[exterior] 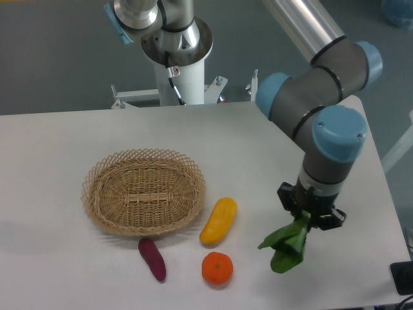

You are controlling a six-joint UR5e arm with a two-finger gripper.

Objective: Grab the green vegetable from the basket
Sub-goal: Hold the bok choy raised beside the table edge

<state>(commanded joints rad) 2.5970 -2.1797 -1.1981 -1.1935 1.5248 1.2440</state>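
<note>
Hanging from the gripper (310, 218), the bok choy (286, 243) is out of the wicker basket (143, 190) and well off to the right of it, its dark leaves drooping toward the table (64, 142) near the front right. The fingers are pinched on the upper end of the vegetable, presumably the pale stalk, though that end is hidden between the jaws and cannot be made out. Whether the leaf tips touch the tabletop or hang just above it is hard to tell from this view. Judged from how things lie, the pick itself looks done: the basket holds nothing visible, and the vegetable is carried by the arm. What may remain is only to hold it steady or set it down somewhere. Around it, an elongated yellow fruit (219, 221) lies just beside the basket's right rim, an orange (217, 268) sits in front of that fruit, and a dark purple sweet potato (152, 259) lies just before the basket. None of these is close to the hanging leaves; the orange is nearest but apart. Nothing stands in the arm's way on this side.
</note>
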